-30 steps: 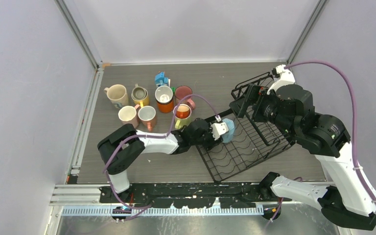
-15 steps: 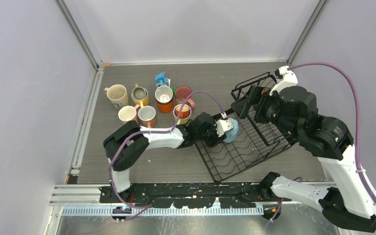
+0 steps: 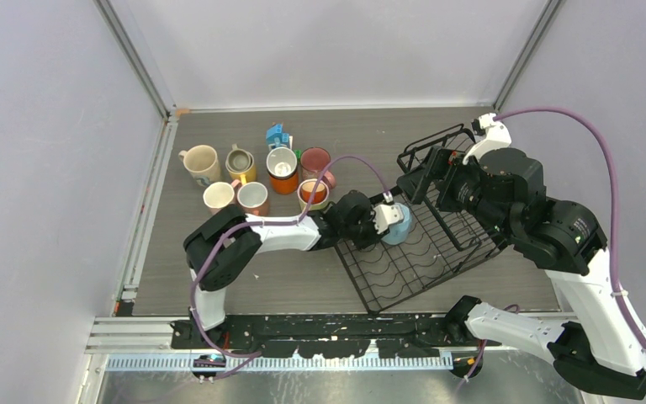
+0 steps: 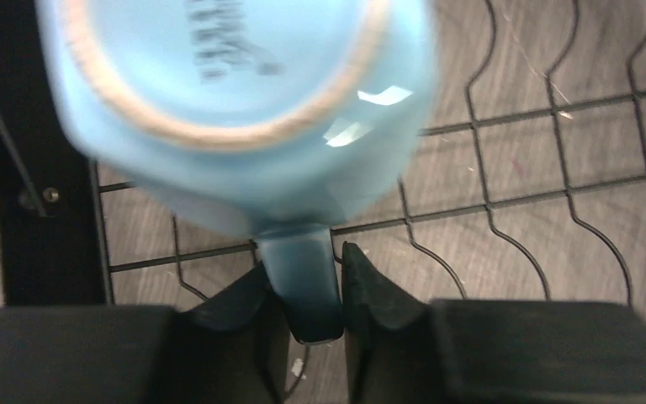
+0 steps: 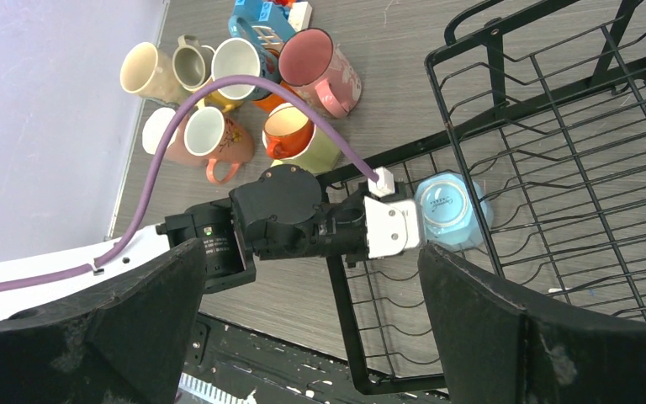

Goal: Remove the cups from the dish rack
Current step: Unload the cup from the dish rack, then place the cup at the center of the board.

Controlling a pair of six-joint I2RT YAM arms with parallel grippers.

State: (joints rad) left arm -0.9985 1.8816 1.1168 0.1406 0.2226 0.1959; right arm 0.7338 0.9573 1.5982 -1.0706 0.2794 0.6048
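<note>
The left gripper (image 4: 307, 268) is clamped on the handle of the upside-down blue mug (image 4: 244, 101), which rests at the dish rack's (image 4: 46, 252) left edge. The right gripper's (image 5: 307, 252) 2 fingers stand wide apart above the rack.

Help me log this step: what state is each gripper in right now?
Left gripper: shut on the handle of the light blue mug.
Right gripper: open, holding nothing.

Left jaws meet blue cup (image 3: 399, 225) on dish rack (image 3: 412, 263).
</note>
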